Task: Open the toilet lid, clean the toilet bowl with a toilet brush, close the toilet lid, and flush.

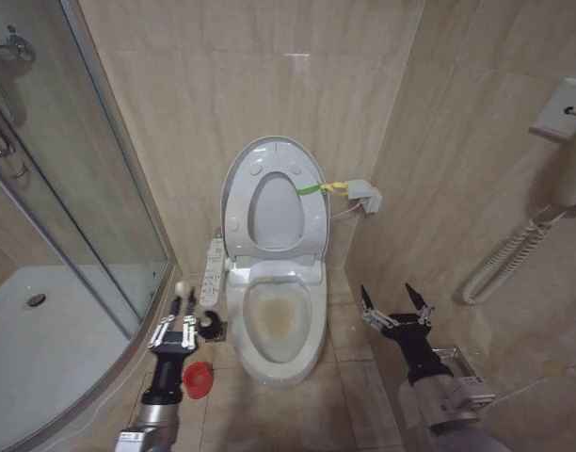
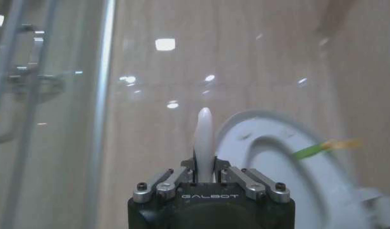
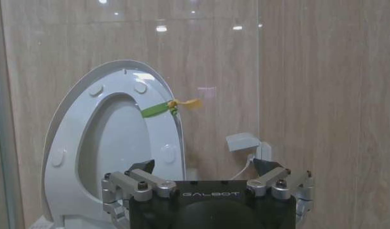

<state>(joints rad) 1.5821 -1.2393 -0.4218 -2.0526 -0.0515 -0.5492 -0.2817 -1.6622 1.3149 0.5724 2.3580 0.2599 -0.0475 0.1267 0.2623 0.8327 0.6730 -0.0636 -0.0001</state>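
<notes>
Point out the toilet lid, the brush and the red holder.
toilet lid (image 1: 239,193), head view, raised left edge.
brush (image 2: 203,138), left wrist view, white handle.
red holder (image 1: 199,379), head view, cup rim.

- The toilet lid (image 1: 272,160) looks glossy white plastic.
- The toilet bowl (image 1: 275,325) looks smooth glazed ceramic.
- The wall tiles (image 1: 222,75) look polished, reflecting lights.
- The shower door (image 1: 72,169) is clear glass.

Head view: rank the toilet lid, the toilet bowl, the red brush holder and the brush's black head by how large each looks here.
1. toilet lid, raised against the wall
2. toilet bowl; nearly the lid's size, so the order of these two is unsure
3. red holder
4. black head of the toilet brush, held in the left gripper; close to the holder in size
</notes>
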